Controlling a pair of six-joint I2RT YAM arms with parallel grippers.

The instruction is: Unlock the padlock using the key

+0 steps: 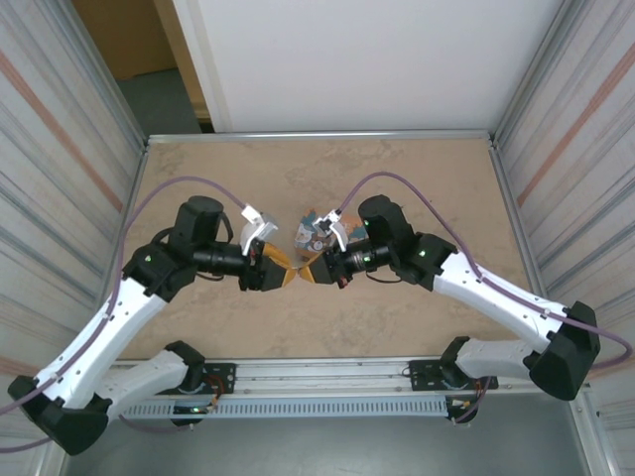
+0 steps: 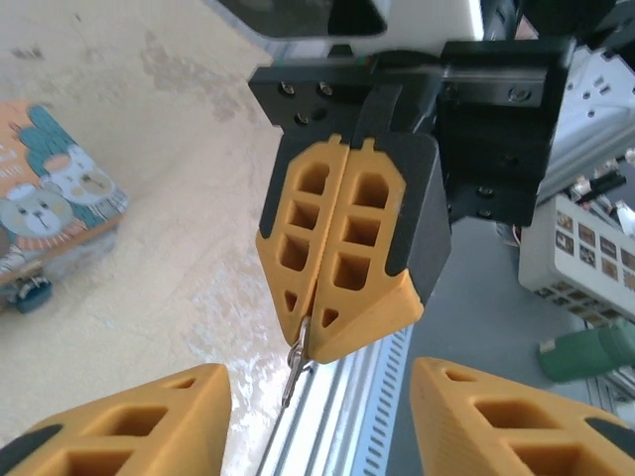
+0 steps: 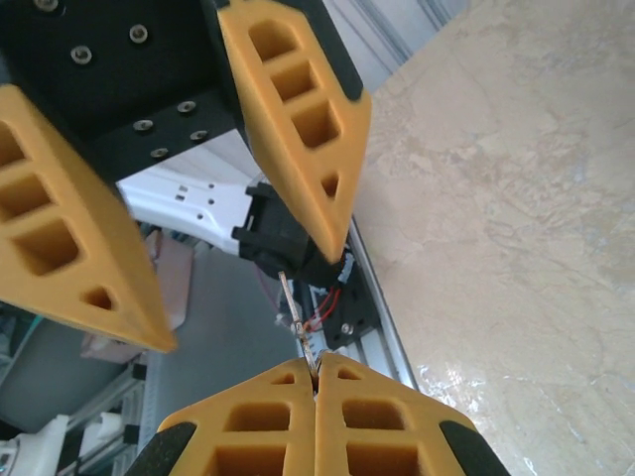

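- My right gripper is clenched. Its two orange fingers are pressed flat together, and the key is pinched at their very tips.
- The thin metal key pokes out of those tips towards my left gripper, at about 11 o'clock in the right wrist view.
- My left gripper is released, its fingers about half open and grasping nothing.
- In the left wrist view the right gripper faces me from 12 o'clock. The key hangs from its tips and points down into the gap between my own fingers. It appears to touch neither of them.
- From above, both grippers meet tip to tip near the middle of the table, with the left at 9 o'clock and the right at 3 o'clock.
- The small box, printed with cartoon bears, lies on the table just beyond the meeting point, at 12 o'clock. Neither gripper touches it.
- In the left wrist view the box sits at 9 o'clock.
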